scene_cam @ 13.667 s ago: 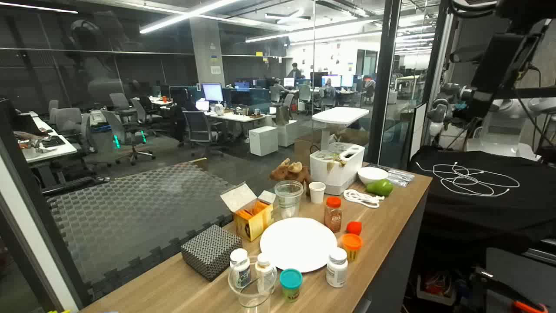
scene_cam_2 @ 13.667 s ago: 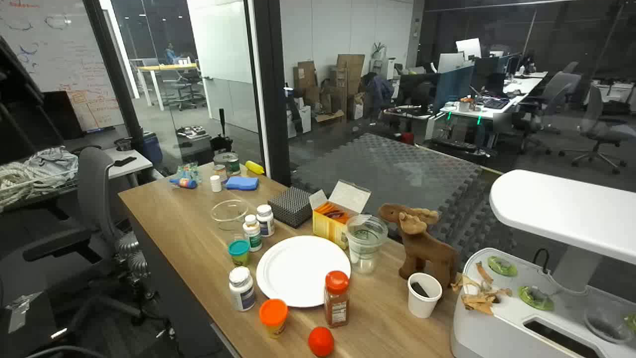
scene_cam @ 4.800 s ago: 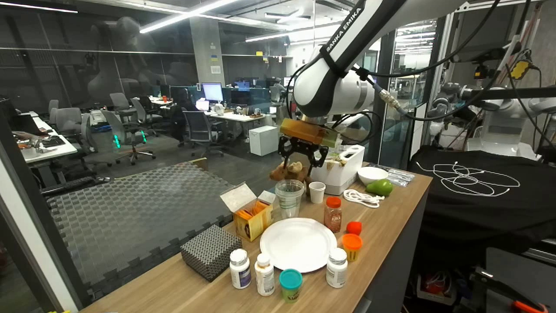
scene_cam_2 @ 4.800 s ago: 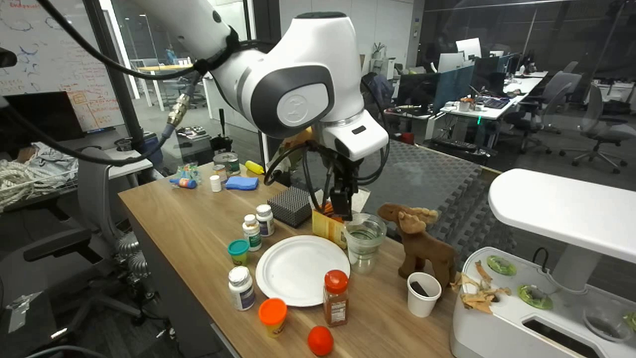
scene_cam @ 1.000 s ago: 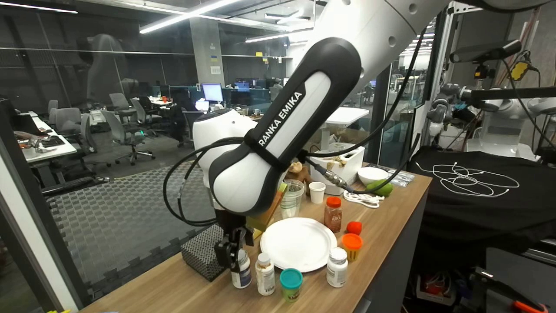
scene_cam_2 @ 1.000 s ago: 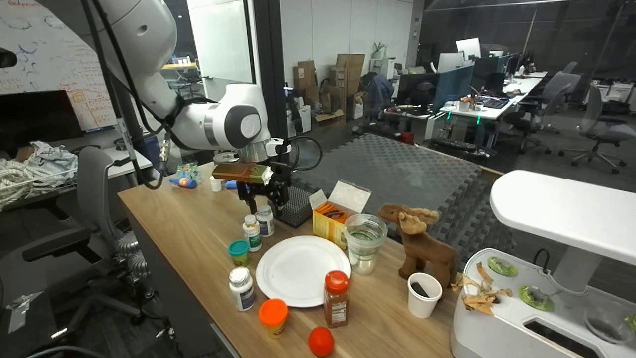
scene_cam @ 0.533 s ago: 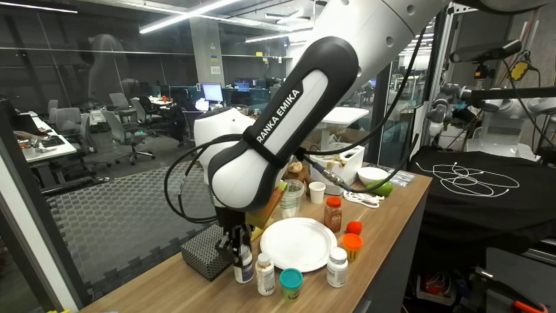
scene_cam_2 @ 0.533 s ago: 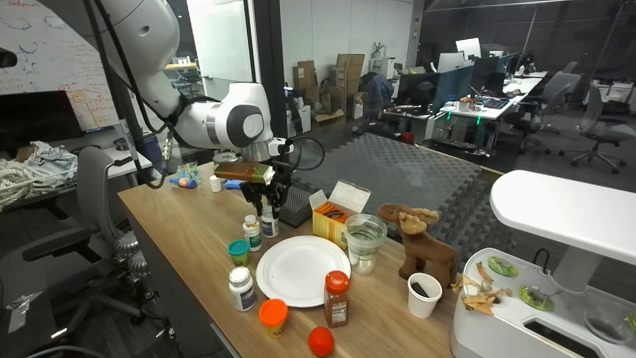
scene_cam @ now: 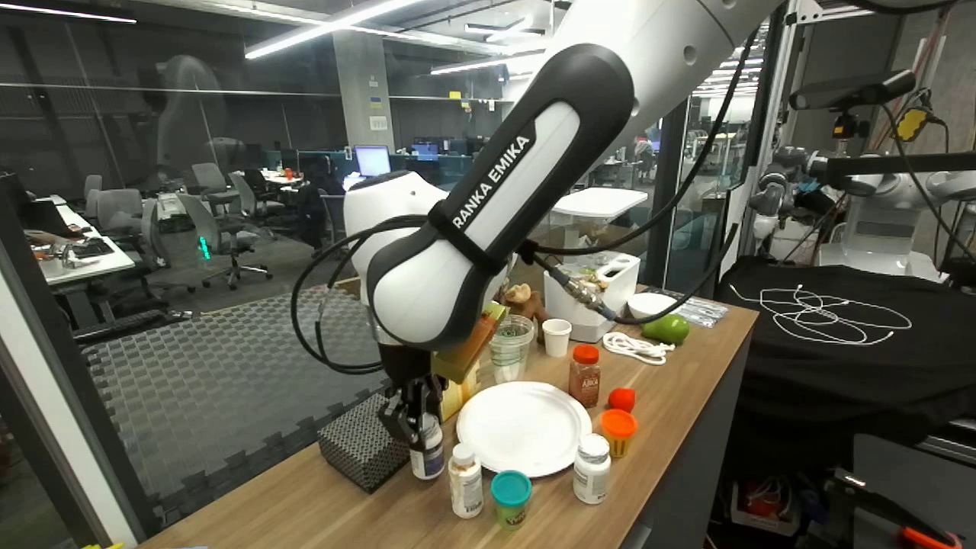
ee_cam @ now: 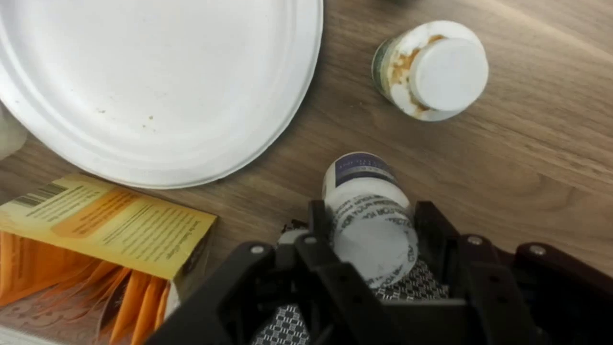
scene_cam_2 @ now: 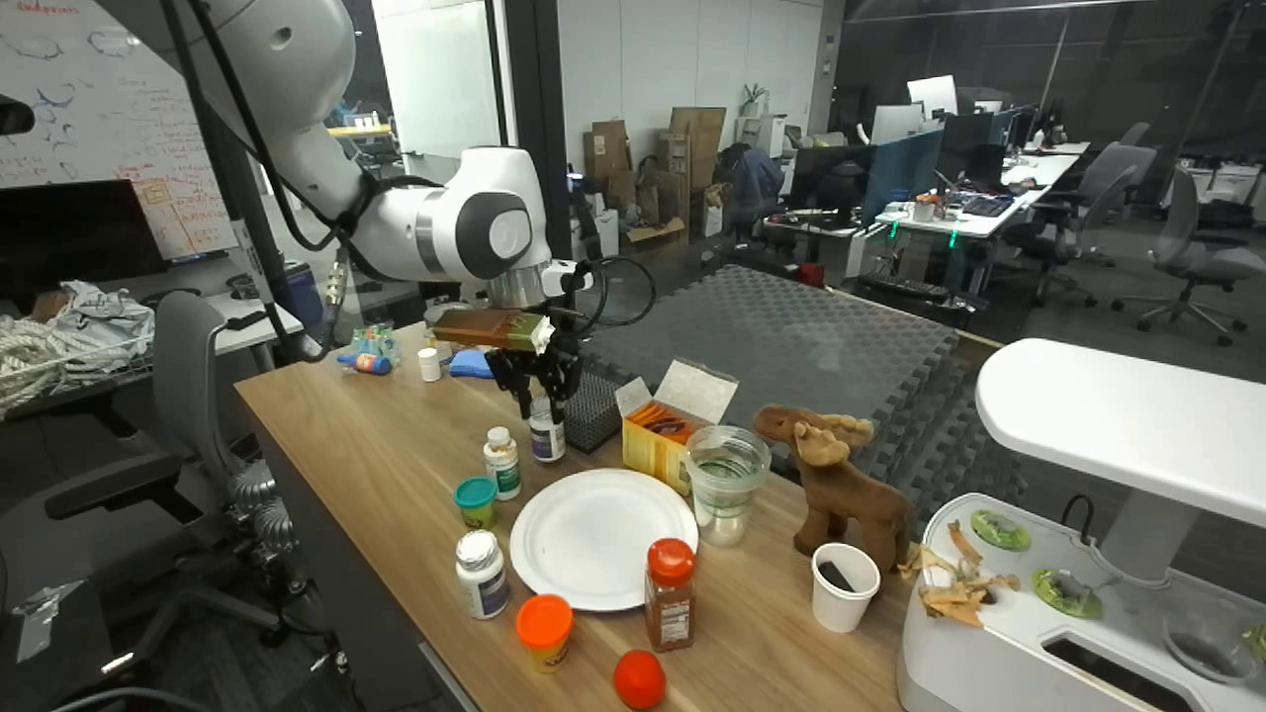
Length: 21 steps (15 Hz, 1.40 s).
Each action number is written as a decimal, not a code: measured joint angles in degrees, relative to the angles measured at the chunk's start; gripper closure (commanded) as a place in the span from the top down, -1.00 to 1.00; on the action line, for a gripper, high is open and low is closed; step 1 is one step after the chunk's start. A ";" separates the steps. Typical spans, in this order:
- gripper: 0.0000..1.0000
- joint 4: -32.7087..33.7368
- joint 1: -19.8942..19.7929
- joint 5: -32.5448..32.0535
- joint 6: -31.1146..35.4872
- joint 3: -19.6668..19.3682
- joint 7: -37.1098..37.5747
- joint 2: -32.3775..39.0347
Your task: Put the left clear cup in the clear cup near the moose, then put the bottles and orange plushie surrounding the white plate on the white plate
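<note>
I have the tool (ee_cam: 371, 218) clamped on the purple-labelled pill bottle (scene_cam_2: 548, 437), its fingers (ee_cam: 433, 227) on either side of the white cap. The bottle is near the white plate (ee_cam: 158, 62) but outside its rim; whether its base touches the surface (scene_cam_2: 415, 425), I can't tell from here.

On my wrist view the plate lies ahead and to the left of the tool, a few crumbs (ee_cam: 148, 125) on it. The green-labelled pill bottle (ee_cam: 431, 72) stands ahead and to the right, the open yellow carton (ee_cam: 119, 225) is off to the left, and the black patterned box (scene_cam: 358, 450) shows behind the fingers.

In both exterior views, the teal-lidded tub (scene_cam_2: 477, 504) and the larger white pill bottle (scene_cam_2: 482, 576) come past the green-labelled one, going away from the tool. Across the plate from the tool I see the orange-lidded tub (scene_cam_2: 545, 633), the red-capped spice bottle (scene_cam_2: 671, 598) and the orange-red plushie (scene_cam_2: 639, 679). The clear plastic cup (scene_cam_2: 727, 494) stands beyond the carton from the tool, the plush moose (scene_cam_2: 856, 499) farther out beside it.
</note>
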 measured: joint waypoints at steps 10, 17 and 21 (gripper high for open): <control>-0.49 -2.08 -1.42 0.00 -2.97 -4.57 5.61 -4.15; -0.51 -3.95 -2.95 0.00 -2.76 -6.54 10.50 -3.45; -0.51 -4.18 -4.74 0.40 -2.16 -6.86 12.15 -2.98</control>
